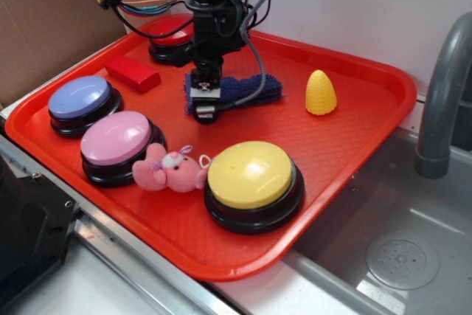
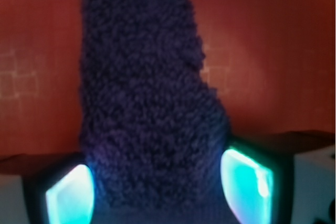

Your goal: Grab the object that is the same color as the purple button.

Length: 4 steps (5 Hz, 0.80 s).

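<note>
The dark purple-blue fuzzy cloth (image 1: 254,88) lies on the red tray (image 1: 354,145) near its back middle. My gripper (image 1: 204,107) is down over the cloth's left end. In the wrist view the cloth (image 2: 142,103) fills the gap between my two glowing pads (image 2: 71,195), which press against it on both sides, so my gripper (image 2: 157,187) is shut on it. The cloth still rests on the tray. The purple button (image 1: 80,98), lavender on a black base, sits at the tray's left edge.
A red block (image 1: 133,74) lies left of the cloth, with a red button (image 1: 171,35) behind it. A pink button (image 1: 116,139), a pink plush toy (image 1: 171,169) and a yellow button (image 1: 251,176) stand in front. A yellow corn toy (image 1: 321,92) stands at the right. A sink (image 1: 398,256) and faucet (image 1: 442,86) are further right.
</note>
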### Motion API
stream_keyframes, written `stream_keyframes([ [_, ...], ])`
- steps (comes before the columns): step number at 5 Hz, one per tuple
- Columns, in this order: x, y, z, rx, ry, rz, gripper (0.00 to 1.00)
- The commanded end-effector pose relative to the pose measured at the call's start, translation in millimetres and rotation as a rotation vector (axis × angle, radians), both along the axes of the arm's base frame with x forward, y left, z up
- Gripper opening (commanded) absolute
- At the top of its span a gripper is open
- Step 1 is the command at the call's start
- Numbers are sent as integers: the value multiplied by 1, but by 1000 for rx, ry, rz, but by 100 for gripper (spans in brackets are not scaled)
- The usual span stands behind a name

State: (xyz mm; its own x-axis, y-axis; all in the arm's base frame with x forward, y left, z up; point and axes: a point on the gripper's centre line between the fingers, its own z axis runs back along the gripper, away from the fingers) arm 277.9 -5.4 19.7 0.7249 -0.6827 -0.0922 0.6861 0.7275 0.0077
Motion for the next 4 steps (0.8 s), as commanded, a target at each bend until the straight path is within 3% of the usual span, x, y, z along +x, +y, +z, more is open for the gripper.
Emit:
stream_keyframes([
  [1, 3, -3, -9, -86, -23, 69, 0],
  [2, 2, -4, -8, -84, -19, 106, 0],
  [3, -1, 8, 4, 56, -25, 176, 0],
  [4, -3, 13, 43, 161, -117, 215, 0],
])
